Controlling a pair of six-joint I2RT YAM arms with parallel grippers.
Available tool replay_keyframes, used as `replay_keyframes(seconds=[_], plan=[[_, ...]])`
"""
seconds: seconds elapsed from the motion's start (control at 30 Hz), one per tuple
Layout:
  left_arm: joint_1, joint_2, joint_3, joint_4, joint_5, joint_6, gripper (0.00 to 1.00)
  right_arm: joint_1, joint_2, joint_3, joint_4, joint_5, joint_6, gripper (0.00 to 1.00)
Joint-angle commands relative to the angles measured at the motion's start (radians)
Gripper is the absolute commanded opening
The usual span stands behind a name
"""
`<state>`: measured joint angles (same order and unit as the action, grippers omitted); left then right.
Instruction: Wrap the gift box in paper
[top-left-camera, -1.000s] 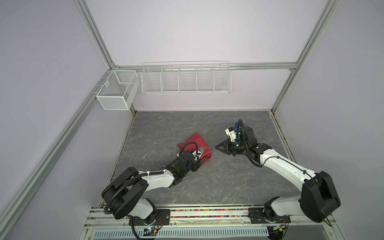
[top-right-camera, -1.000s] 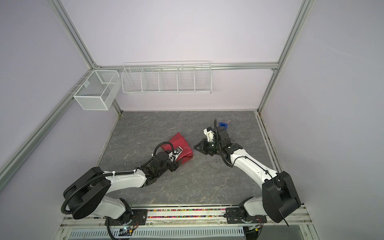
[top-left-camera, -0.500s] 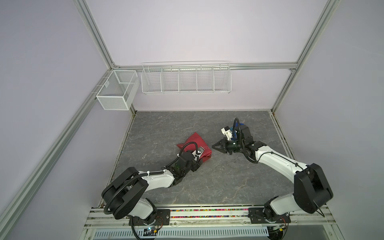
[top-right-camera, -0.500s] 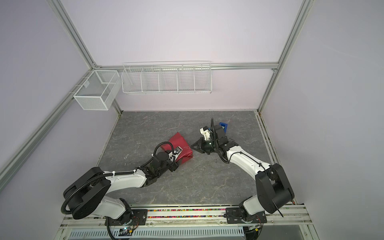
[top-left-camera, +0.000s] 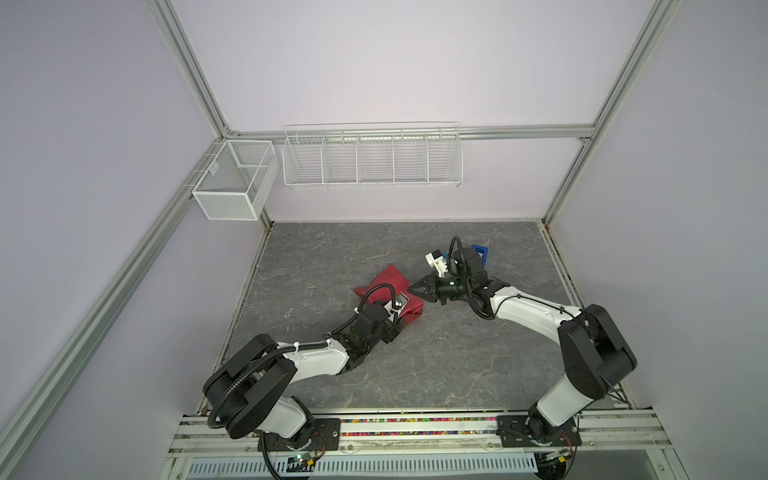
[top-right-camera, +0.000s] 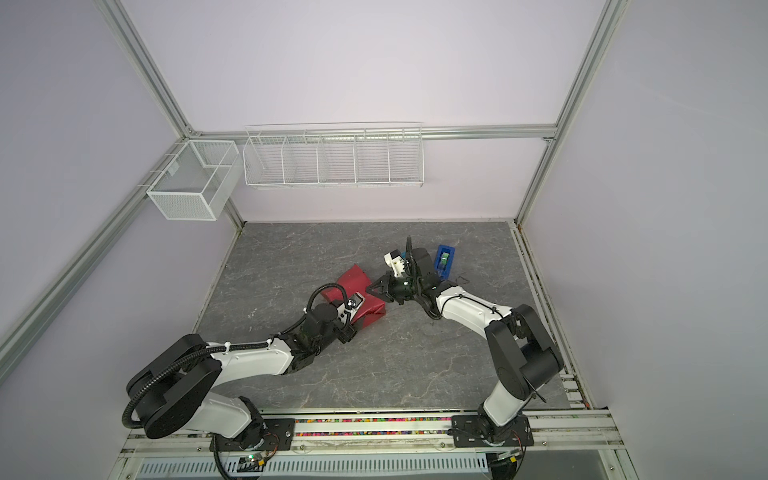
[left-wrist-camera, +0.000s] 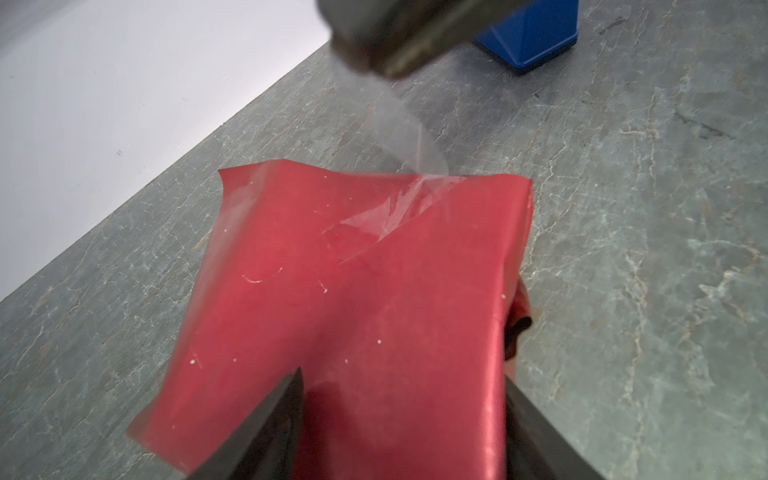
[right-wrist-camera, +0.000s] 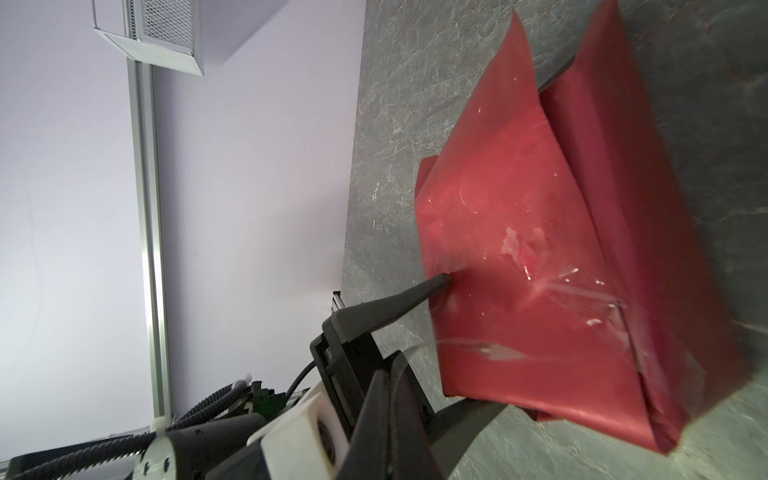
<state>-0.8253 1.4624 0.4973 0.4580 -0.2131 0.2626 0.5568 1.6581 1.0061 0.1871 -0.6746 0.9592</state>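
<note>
- left gripper (left-wrist-camera: 403, 376) spread wide, jaws clamping the paper (left-wrist-camera: 353, 291) bundle from both sides.
- right gripper (top-left-camera: 417, 288) pinched shut on a clear tape (left-wrist-camera: 399, 124) strip that runs to the paper's edge.
- box hidden inside the paper, we judge; bundle sits mid table (top-left-camera: 457, 365).
- done: paper wrapped round, seam taped. left: far end flares open and needs folding and taping.
- count: one paper, one dispenser (top-right-camera: 444, 259), at least two tape strips.

Pale lilac walls (top-left-camera: 395, 62) w/ alu frame (top-left-camera: 523, 132); wire rack (top-left-camera: 372, 156) on back wall, mesh bin (top-left-camera: 232, 183) just left of it, grey marbled floor (top-left-camera: 415, 374) below.
</note>
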Motion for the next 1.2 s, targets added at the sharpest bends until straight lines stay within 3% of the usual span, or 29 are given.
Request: replay_keyframes(seconds=[0.0,0.23,0.5,1.17], plan=[[0.001,-0.01,-0.012,-0.009,-0.02,-0.023,0.71,0.021,0.039,0.033,0.122,-0.015,0.073,0.07],[0.0,-0.011,-0.013,-0.007,-0.021,-0.023,0.7,0.052,0.075,0.045,0.187,-0.011,0.116,0.07],[0.001,-0.009,-0.01,-0.009,-0.021,-0.023,0.7,0.063,0.071,-0.054,0.222,0.013,0.14,0.07],[0.0,-0.004,-0.006,-0.014,-0.02,-0.023,0.71,0.092,-0.028,-0.193,0.192,0.052,0.152,0.07]])
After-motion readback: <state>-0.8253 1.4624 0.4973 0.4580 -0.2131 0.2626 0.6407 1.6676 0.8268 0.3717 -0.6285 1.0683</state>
